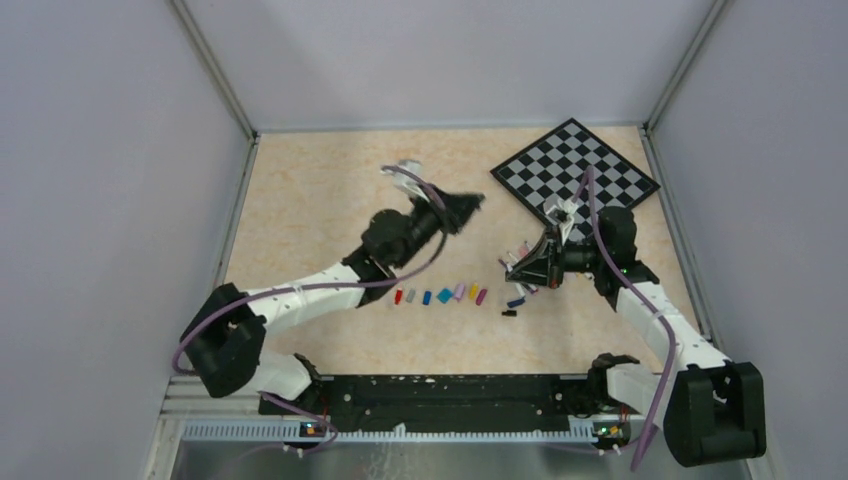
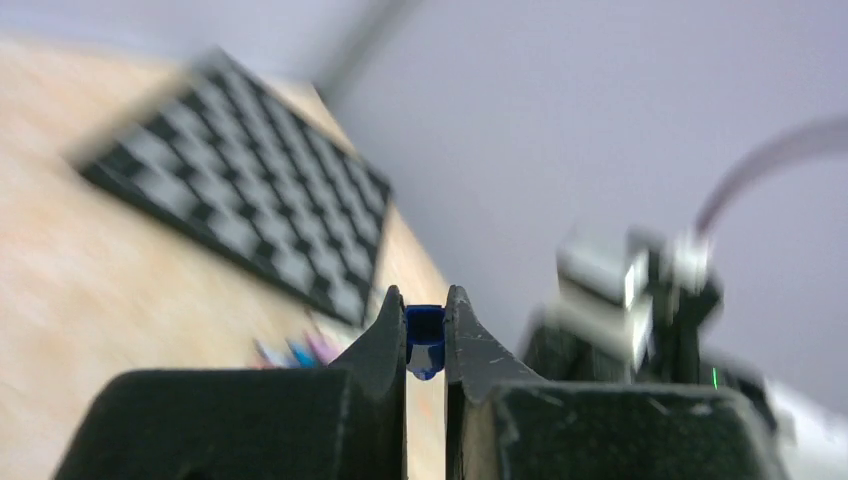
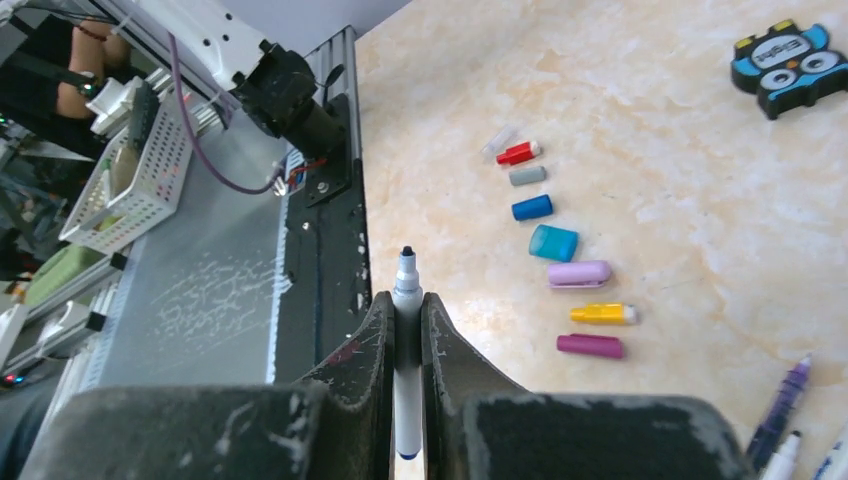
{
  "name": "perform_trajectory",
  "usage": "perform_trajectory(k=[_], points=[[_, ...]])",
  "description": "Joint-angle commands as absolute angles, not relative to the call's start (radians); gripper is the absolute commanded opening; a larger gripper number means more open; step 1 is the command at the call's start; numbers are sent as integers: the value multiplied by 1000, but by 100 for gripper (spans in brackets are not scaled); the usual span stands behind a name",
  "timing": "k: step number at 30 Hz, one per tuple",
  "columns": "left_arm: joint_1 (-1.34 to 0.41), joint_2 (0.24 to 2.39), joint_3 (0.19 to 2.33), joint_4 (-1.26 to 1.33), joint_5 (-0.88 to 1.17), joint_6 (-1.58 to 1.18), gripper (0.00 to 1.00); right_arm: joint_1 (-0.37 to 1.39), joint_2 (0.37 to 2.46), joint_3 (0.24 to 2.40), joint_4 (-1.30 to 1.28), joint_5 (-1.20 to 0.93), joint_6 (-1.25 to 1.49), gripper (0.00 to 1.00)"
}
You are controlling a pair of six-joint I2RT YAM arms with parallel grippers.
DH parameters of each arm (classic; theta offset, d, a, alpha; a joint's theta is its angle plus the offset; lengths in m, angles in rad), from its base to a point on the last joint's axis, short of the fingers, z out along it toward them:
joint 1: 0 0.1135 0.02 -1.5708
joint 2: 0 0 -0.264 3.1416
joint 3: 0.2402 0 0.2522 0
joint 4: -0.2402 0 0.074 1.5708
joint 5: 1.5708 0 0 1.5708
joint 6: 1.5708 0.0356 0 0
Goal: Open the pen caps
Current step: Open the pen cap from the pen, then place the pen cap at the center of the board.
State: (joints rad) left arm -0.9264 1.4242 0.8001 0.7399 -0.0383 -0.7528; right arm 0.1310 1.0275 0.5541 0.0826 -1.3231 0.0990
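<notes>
Now left fingers (image 2: pixel 380 345) pinch a blue cap (image 2: pixel 425 338); right fingers (image 3: pixel 372 350) clamp the uncapped pen (image 3: pixel 406 290), tip out past the fingertips.

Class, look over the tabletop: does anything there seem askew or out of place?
The chessboard lies turned diagonally, askew to the table edges. A blue-and-black owl-like toy sits apart from the neat row of caps, unrelated to pens.

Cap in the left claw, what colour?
Blue; the cap shows best in the left wrist view, pinched in the left claw.
</notes>
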Motion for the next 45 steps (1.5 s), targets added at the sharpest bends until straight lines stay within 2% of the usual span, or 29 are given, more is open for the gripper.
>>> perform_trajectory(k=[1,6,11,15,18,25,30,34,39,45], points=[[-786,1334,906,810,-218,-712,0,129,1032,549,18,-1373,38,0],[-770,1303,888,816,-179,-694,0,130,1041,578,-99,-1316,-75,0],[-743,1162,754,748,9,-663,1,53,1009,671,-365,-1182,-360,0],[-737,972,625,535,114,-630,7,-115,961,688,-396,-1140,-401,0],[-737,850,499,431,175,-638,0,-210,934,690,-403,-1108,-410,0],[-736,728,309,360,329,-697,0,-310,925,681,-411,-1073,-418,0],[-744,819,300,371,410,-733,0,-344,932,677,-408,-1038,-420,0],[-812,965,327,437,364,-750,0,-364,938,673,-399,-1018,-416,0],[-944,1192,474,452,233,-715,0,-377,944,666,-388,-1012,-405,0],[-1002,1463,670,445,196,-709,0,-382,943,661,-378,-1007,-398,0]])
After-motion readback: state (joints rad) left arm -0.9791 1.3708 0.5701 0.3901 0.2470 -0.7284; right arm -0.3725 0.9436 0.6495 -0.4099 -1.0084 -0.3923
